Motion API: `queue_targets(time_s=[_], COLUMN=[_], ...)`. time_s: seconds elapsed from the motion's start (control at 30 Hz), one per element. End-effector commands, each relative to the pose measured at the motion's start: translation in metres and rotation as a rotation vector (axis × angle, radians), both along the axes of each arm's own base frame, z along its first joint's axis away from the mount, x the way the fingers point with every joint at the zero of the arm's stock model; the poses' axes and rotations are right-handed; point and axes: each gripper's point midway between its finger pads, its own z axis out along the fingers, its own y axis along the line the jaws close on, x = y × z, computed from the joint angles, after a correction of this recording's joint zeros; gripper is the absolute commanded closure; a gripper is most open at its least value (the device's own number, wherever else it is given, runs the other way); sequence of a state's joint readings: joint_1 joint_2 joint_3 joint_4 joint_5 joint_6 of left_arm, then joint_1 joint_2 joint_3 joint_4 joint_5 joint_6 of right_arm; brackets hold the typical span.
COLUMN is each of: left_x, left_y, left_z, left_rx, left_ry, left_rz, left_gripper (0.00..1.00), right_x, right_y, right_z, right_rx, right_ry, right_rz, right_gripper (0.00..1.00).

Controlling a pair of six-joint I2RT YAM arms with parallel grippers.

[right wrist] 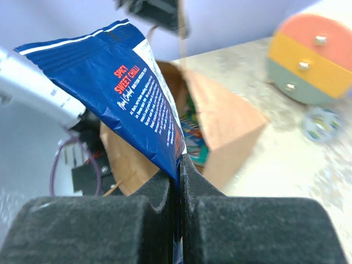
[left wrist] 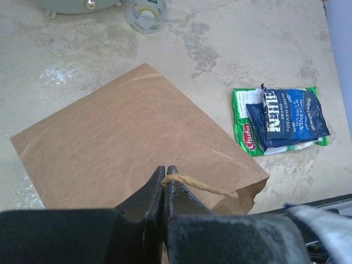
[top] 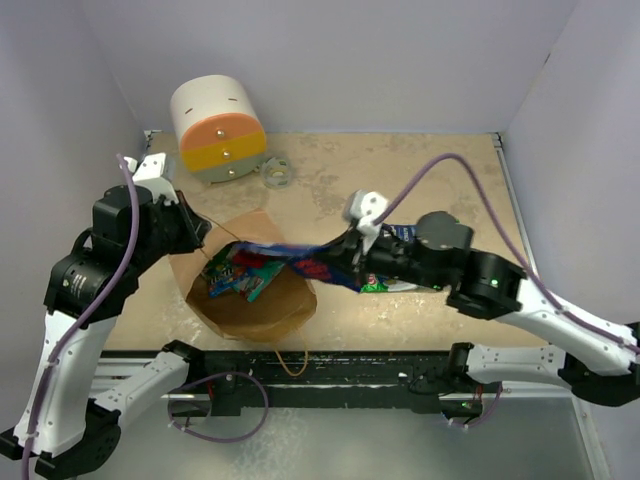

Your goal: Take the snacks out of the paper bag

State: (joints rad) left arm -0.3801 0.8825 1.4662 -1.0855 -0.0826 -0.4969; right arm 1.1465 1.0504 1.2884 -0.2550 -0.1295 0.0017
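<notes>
The brown paper bag (top: 262, 312) is held up at the table's near left, its mouth open upward. Teal, green and red snack packets (top: 240, 275) show inside it. My left gripper (left wrist: 165, 171) is shut on the bag's twisted handle (left wrist: 206, 186); the bag's side (left wrist: 126, 126) fills that view. My right gripper (right wrist: 177, 165) is shut on the corner of a dark blue packet (right wrist: 126, 82), which hangs over the bag's mouth (top: 310, 262). A green packet (left wrist: 242, 132) lies on the table right of the bag, with a blue Kettle packet (left wrist: 289, 118) on top of it.
A white, orange and yellow cylinder (top: 215, 128) lies at the back left, with a clear tape roll (top: 276, 172) to its right. White walls enclose the table on three sides. The black rail (top: 330, 365) runs along the near edge.
</notes>
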Motion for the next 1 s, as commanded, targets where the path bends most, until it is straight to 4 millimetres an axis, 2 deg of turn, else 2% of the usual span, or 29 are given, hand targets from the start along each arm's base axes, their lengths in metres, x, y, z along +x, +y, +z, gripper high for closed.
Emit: queue_targets(time_s=[0.0,0.03,0.07,0.1,0.2,0.27,0.33,0.4,0.47,0.5,0.63,0.7,0.77,0.9,0.97], left_x=[0.012,0.012,0.013,0.013,0.013,0.012,0.012,0.011,0.009,0.008,0.004,0.004,0.004,0.004,0.005], left_y=[-0.003,-0.003,-0.004,-0.004,-0.006,-0.007,-0.008,-0.009,-0.011,-0.012,-0.014,-0.017,-0.019,-0.023,-0.025], left_z=[0.008,0.007,0.006,0.006,0.006,0.007,0.008,0.01,0.01,0.01,0.009,0.009,0.012,0.013,0.014], left_rx=[-0.021,-0.022,-0.023,-0.026,-0.03,-0.031,-0.033,-0.04,-0.05,-0.056,-0.079,-0.087,-0.089,-0.093,-0.099], left_ry=[-0.041,-0.037,-0.034,-0.033,-0.032,-0.033,-0.033,-0.032,-0.027,-0.025,-0.02,-0.021,-0.026,-0.021,-0.025], left_rz=[0.016,0.016,0.016,0.014,0.006,0.001,-0.005,-0.014,-0.021,-0.021,-0.027,-0.04,-0.054,-0.082,-0.088], left_gripper=[1.0,1.0,1.0,1.0,1.0,1.0,1.0,1.0,1.0,1.0,1.0,1.0,1.0,1.0,1.0], right_x=[0.053,0.066,0.085,0.096,0.13,0.155,0.176,0.19,0.195,0.2,0.21,0.216,0.222,0.223,0.225], right_y=[-0.06,-0.079,-0.108,-0.13,-0.169,-0.18,-0.186,-0.189,-0.186,-0.188,-0.199,-0.21,-0.22,-0.243,-0.249], right_z=[0.034,0.04,0.045,0.047,0.038,0.013,-0.022,-0.044,-0.057,-0.057,-0.085,-0.095,-0.092,-0.118,-0.13], right_rx=[0.108,0.133,0.169,0.195,0.201,0.18,0.14,0.163,0.243,0.343,0.641,0.797,0.964,1.178,1.261], right_ry=[0.074,0.078,0.093,0.117,0.184,0.285,0.42,0.528,0.625,0.686,0.868,0.875,0.881,0.921,0.953], right_rz=[-0.469,-0.595,-0.797,-0.925,-1.101,-1.147,-1.222,-1.257,-1.233,-1.22,-1.182,-1.171,-1.146,-1.215,-1.213], right_gripper=[1.0,1.0,1.0,1.0,1.0,1.0,1.0,1.0,1.0,1.0,1.0,1.0,1.0,1.0,1.0])
